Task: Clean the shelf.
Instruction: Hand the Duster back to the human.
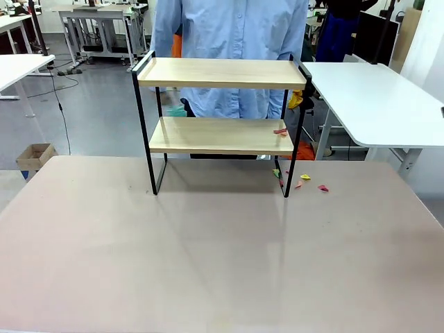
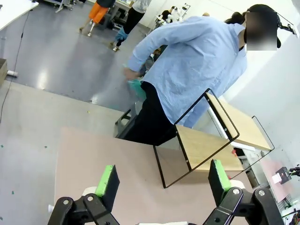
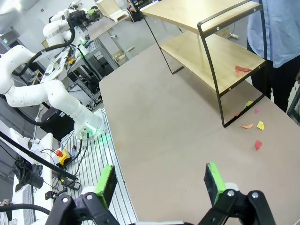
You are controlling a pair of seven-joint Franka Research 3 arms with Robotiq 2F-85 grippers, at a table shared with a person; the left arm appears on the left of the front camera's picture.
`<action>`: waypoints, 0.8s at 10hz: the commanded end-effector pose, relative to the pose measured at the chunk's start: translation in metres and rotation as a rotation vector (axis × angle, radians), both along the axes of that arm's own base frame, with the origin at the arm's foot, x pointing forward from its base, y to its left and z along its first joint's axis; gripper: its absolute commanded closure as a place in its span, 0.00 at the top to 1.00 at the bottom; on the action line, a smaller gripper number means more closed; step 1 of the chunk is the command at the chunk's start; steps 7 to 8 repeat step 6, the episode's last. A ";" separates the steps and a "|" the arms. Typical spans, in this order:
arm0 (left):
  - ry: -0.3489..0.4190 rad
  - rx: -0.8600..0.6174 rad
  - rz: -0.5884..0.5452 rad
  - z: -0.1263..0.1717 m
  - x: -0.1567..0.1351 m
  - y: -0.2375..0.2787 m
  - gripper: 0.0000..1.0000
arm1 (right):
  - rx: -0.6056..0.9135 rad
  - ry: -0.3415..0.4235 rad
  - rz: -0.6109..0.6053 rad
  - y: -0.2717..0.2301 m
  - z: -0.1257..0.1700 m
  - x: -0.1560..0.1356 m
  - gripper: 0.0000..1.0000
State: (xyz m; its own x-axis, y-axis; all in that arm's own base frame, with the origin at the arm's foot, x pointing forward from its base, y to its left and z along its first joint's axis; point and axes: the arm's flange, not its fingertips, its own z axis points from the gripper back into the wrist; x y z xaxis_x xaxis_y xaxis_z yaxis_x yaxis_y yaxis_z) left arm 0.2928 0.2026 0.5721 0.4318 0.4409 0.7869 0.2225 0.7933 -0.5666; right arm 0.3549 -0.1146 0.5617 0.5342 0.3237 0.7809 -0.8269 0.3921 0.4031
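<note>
The shelf [image 1: 220, 73] stands at the far middle of the table: two light wooden boards in a thin black frame. A red scrap [image 1: 280, 130] lies at the right end of its lower board. Small coloured scraps [image 1: 305, 182] lie on the table by its right leg. A person in a light blue shirt [image 1: 229, 28] stands right behind it. My left gripper [image 2: 161, 185] is open, well back from the shelf [image 2: 213, 136]. My right gripper [image 3: 159, 180] is open too, high above the table, with the shelf [image 3: 211, 51] and the scraps [image 3: 257, 131] ahead.
The pinkish table [image 1: 208, 257] spreads wide and bare in front of the shelf. A white table [image 1: 378, 100] stands at the far right, another white table [image 1: 17, 66] at the far left. A cardboard box [image 1: 35, 156] sits on the floor left.
</note>
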 end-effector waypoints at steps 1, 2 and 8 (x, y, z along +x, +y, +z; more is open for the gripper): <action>-0.010 -0.005 0.005 -0.001 -0.002 -0.002 1.00 | -0.001 -0.014 0.012 -0.002 0.002 0.000 1.00; -0.010 -0.005 0.005 -0.001 -0.002 -0.002 1.00 | -0.001 -0.014 0.012 -0.002 0.002 0.000 1.00; -0.010 -0.005 0.005 -0.001 -0.002 -0.002 1.00 | -0.001 -0.014 0.012 -0.002 0.002 0.000 1.00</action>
